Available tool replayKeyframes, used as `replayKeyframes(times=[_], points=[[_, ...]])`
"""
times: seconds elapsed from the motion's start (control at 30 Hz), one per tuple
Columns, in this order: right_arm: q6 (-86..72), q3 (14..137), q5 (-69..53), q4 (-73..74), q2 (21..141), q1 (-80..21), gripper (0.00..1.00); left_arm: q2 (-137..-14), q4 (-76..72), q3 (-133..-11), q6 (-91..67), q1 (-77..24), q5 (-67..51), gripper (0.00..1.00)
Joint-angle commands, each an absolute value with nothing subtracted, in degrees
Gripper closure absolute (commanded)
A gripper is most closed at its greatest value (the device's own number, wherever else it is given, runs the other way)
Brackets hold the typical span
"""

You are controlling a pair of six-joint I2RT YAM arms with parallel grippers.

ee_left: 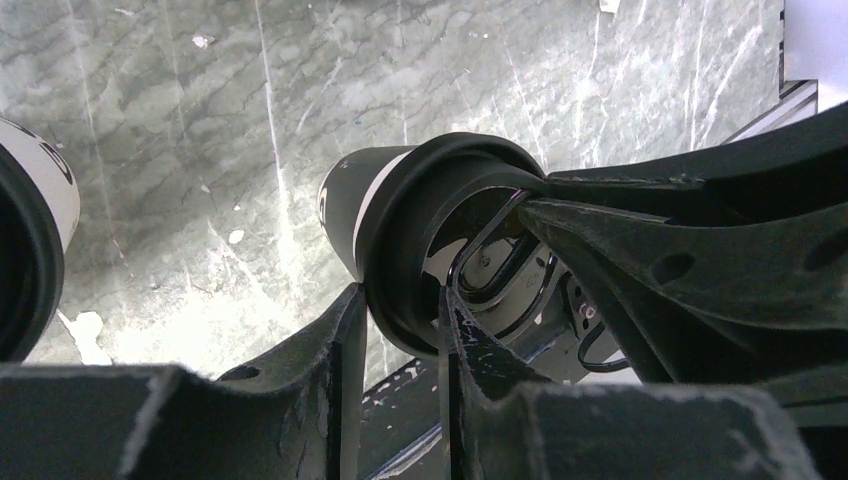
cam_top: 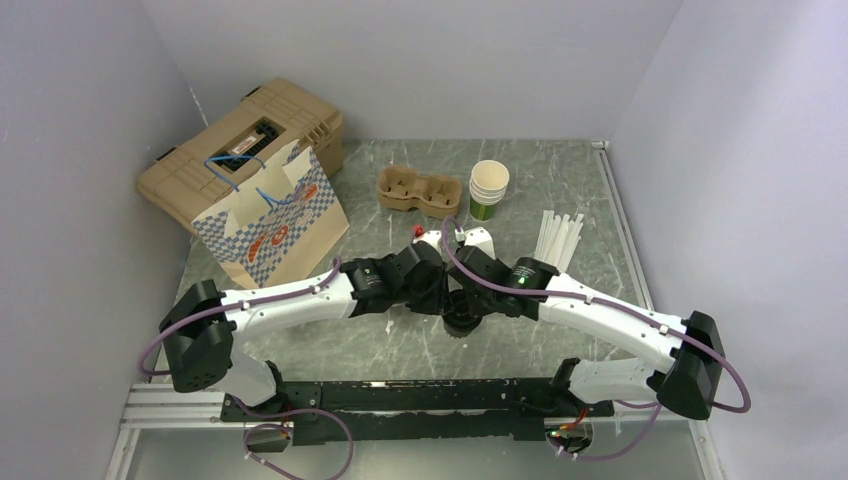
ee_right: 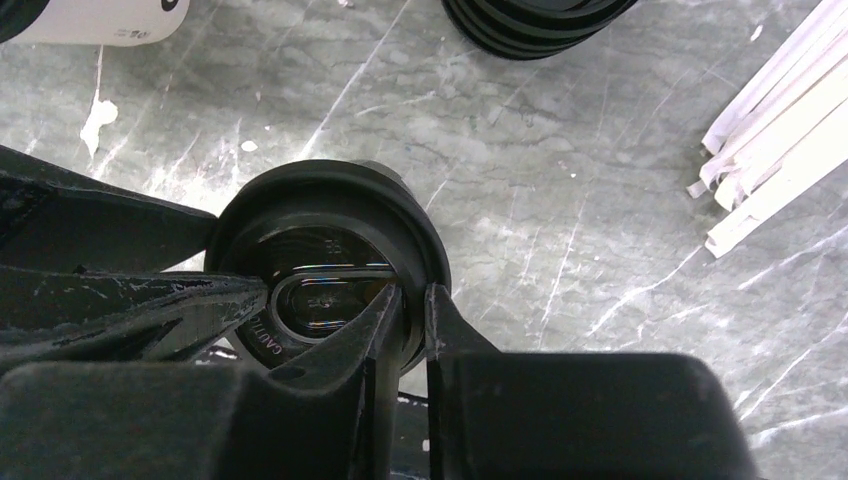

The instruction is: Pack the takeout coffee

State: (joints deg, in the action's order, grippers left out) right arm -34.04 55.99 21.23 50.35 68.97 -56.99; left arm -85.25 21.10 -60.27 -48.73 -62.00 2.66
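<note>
Lid's on the takeout coffee (ee_right: 320, 200); your left jaws pinch its rim, right jaws straddle it narrowly, grip unclear; bag (cam_top: 270, 225) not yet loaded

There is one takeout coffee (ee_right: 320, 205), and what seems to be a second lidded cup (ee_left: 30, 240), cut off at the frame edge. Also present:
- one paper bag (cam_top: 272, 218)
- one tan case (cam_top: 240, 140)
- one two-well carrier (cam_top: 422, 192)
- one stack of cream cups (cam_top: 488, 188)
- one stack of black lids (ee_right: 535, 22)
- one bundle of straws (cam_top: 558, 238)
</note>
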Motion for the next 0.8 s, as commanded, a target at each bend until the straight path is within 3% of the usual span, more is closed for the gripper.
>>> replayKeyframes(times=[0.0,0.77], points=[[-38.1,56.7,12.7,49.9,68.9,-58.7,0.79,-88.8,34.7,-58.1,-44.9,-64.5,-0.2,1.00],[-39.6,61.3,19.3,52.4,64.4,-58.6,0.62,-91.1,35.5,-62.6,-44.5,-64.8,2.4,1.00]])
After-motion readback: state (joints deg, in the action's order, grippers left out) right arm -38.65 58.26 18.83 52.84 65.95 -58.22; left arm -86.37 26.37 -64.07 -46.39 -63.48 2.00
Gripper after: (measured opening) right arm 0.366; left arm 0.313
